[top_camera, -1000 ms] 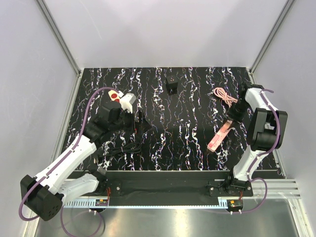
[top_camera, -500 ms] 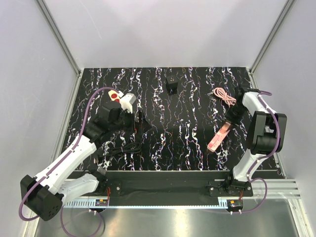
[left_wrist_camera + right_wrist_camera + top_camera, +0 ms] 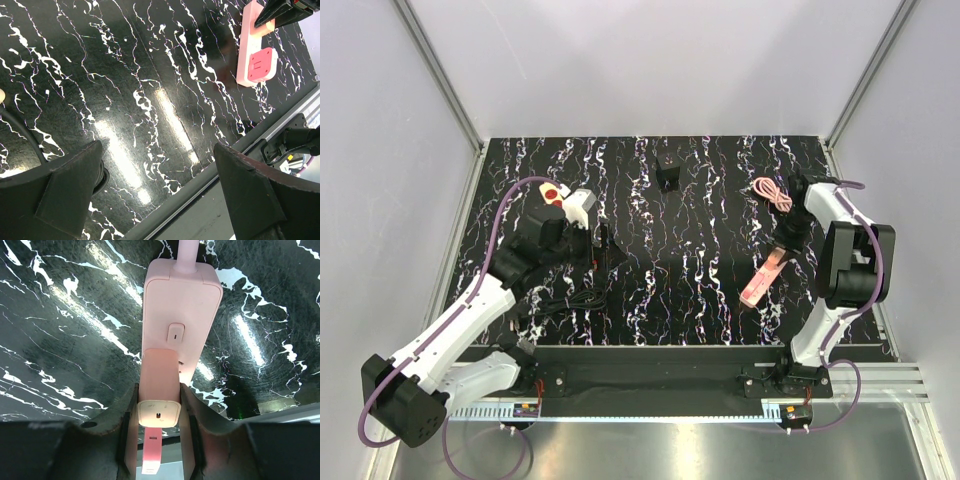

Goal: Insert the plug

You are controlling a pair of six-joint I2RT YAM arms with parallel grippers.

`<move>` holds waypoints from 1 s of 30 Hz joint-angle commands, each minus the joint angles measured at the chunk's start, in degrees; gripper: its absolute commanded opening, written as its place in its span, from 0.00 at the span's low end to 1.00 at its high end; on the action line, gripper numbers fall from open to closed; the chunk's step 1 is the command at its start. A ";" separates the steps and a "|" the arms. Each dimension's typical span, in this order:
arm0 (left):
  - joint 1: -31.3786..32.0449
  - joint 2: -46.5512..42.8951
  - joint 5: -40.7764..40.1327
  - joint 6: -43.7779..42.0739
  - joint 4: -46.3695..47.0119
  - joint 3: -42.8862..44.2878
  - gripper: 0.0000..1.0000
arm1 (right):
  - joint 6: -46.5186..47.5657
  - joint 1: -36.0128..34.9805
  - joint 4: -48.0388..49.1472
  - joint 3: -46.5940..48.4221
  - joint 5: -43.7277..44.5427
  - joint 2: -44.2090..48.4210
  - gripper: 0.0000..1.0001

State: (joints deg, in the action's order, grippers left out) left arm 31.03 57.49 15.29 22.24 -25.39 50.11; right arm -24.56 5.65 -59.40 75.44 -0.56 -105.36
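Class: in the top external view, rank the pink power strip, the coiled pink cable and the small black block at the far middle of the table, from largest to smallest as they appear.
1. pink power strip
2. coiled pink cable, only slightly smaller, so this ranking is narrow
3. black block, clearly smallest

Table (image 3: 700, 300): black, white marble veining
Strip (image 3: 763, 275): pale pink; socket face (image 3: 261, 65) deeper pink-red
Coiled cord (image 3: 773, 194), far right: pink
Block (image 3: 667, 175), far centre: black
Cable (image 3: 565, 300), near left: black
Arms (image 3: 460, 325): white shells, black joints; hoses (image 3: 500, 225) purple
Walls (image 3: 650, 70): pale grey
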 commanded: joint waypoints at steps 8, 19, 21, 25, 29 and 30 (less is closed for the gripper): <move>0.00 -0.01 0.97 -1.32 1.74 0.08 0.99 | 0.04 -1.08 5.69 -8.55 5.57 -8.19 0.00; 0.00 -0.63 0.62 -1.32 1.66 -0.45 0.99 | -1.11 0.59 0.17 -0.30 9.08 -3.45 0.25; 0.00 -0.89 0.44 -1.41 1.48 -0.54 0.99 | -0.93 0.94 -2.12 3.04 9.52 -3.27 0.49; 0.00 -2.21 -0.26 -2.11 1.39 -0.80 0.99 | -0.67 0.94 -5.72 9.97 8.56 -2.40 0.73; 0.00 -2.30 -0.35 -2.64 0.96 -0.45 0.99 | 0.47 1.03 -8.80 16.31 6.71 0.67 0.86; 0.00 -2.04 -0.26 -2.73 0.95 -0.45 0.99 | 0.74 0.94 -10.02 18.49 6.54 1.21 0.90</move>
State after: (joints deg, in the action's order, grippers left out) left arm 31.03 56.49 15.18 20.93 -25.69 49.98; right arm -25.06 6.55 -65.52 87.24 5.10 -108.68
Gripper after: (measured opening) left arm 0.984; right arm 0.857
